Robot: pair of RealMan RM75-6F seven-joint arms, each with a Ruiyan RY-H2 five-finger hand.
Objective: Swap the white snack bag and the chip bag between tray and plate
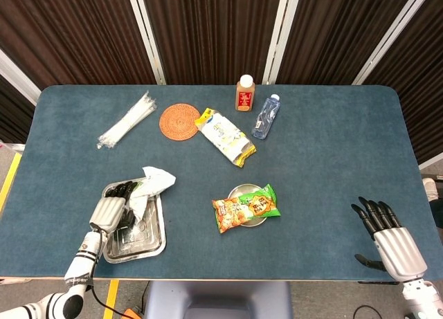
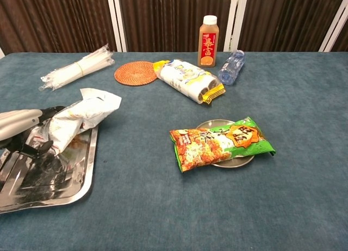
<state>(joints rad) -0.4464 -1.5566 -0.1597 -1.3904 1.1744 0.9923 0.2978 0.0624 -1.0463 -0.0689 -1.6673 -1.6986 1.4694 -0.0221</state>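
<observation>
From the head view, my left robot hand (image 1: 113, 210) is over the tray (image 1: 149, 241), fingers wrapped around the low end of the white snack bag (image 1: 151, 186); the bag's top pokes out past the tray's 1 o'clock corner. To do this grab right I want a firm hold on the body of the bag, not just loose film, and a straight lift before carrying it anywhere. The chip bag (image 1: 245, 207) lies on the plate (image 1: 239, 190) at the tray's 3 o'clock. My right robot hand (image 1: 384, 234) sits off at the bench's 4 o'clock edge, fingers spread, holding nothing.

In the chest view, the left robot hand (image 2: 24, 132) is clamped on the white snack bag (image 2: 81, 114), which tilts up off the tray (image 2: 70, 188).
</observation>
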